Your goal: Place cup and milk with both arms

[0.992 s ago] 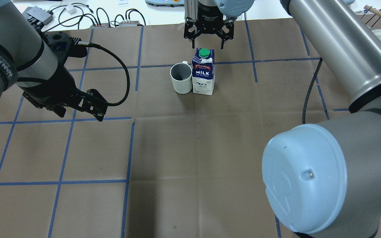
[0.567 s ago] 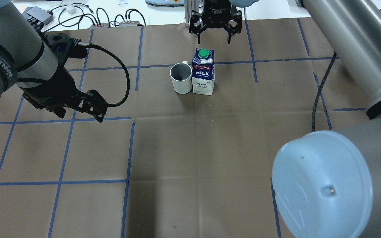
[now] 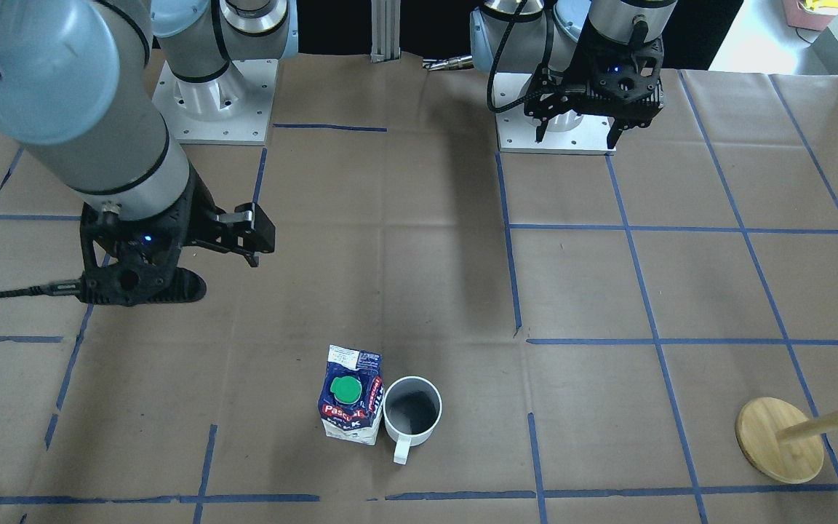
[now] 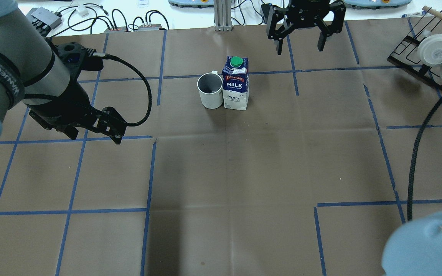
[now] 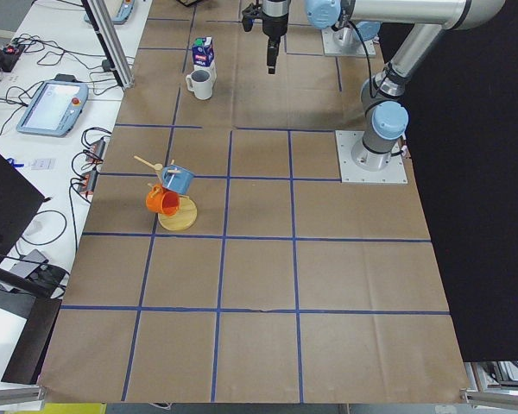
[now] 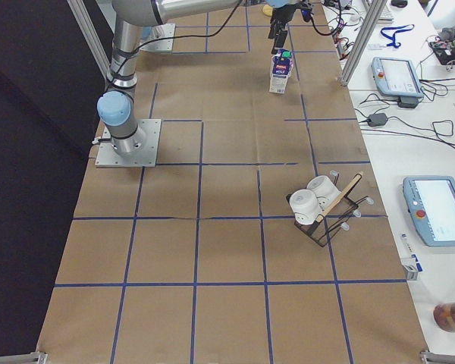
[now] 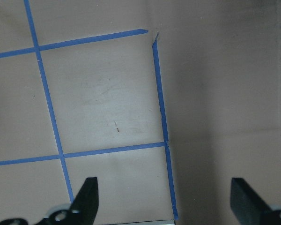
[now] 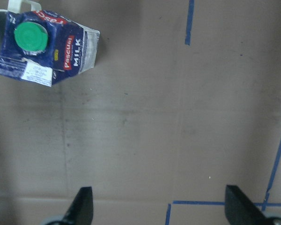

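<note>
The left claw (image 4: 93, 136), nearest the robot's base, hangs spread and empty over the brown paper counter (image 4: 244, 172) with its blue tape grid. It sits well to the left of the tall gable-top milk carton (image 4: 236, 82), the one with the dark blue top and white foot, and on the robot's side of it. Its wrist view shows only bare paper between the fingers.

Farther out stands the carton itself, upright, with its round green cap on top. The white ceramic mug (image 4: 210, 90) with the dark grey inside touches its left flank, mouth up, with the loop handle turned away from the robot. Judged from this tidy pairing, both things look already set down. Neither is gripped, and each rests on its own base.

On the robot's side of the carton and off to its right hovers the right claw (image 4: 299, 48), fingers wide apart with nothing in them. Each claw stands clear of the pair — probably so that no finger can tip the carton or nudge the mug.
</note>
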`<state>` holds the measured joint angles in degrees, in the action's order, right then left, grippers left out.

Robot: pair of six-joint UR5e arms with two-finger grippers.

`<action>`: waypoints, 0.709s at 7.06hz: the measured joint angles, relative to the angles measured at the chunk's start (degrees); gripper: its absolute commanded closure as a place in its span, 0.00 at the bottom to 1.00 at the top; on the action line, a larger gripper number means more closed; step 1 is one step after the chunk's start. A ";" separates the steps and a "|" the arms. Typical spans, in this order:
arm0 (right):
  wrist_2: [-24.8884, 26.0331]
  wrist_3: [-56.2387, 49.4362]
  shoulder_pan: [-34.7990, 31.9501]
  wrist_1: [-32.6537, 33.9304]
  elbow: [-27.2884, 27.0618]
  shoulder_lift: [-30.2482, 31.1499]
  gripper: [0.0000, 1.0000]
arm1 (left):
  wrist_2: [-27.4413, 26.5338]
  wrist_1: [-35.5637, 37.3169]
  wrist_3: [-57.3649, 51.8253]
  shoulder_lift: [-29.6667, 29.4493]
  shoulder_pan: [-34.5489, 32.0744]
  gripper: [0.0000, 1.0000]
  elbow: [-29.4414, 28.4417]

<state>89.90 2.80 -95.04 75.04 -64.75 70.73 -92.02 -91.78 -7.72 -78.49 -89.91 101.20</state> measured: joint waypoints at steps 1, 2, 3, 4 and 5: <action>0.28 -0.78 2.12 1.94 -6.98 5.28 0.00 | 0.00 0.02 0.04 0.00 0.00 0.00 0.02; 0.21 -0.89 3.70 4.93 -14.68 10.90 0.00 | 0.00 0.02 0.08 0.00 0.00 0.00 0.04; -0.07 0.02 4.23 9.11 -21.62 15.59 0.00 | 0.00 0.02 0.13 0.01 0.00 0.00 0.05; -0.28 1.44 4.35 13.47 -26.20 18.25 0.00 | 0.00 0.02 0.14 0.03 0.00 0.00 0.10; -0.43 2.54 4.33 15.95 -27.91 19.28 0.00 | 0.00 0.02 0.18 0.04 0.00 0.00 0.17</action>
<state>89.47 5.34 -90.71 90.99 -92.66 90.01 -92.02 -91.76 -7.54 -78.45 -89.91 101.37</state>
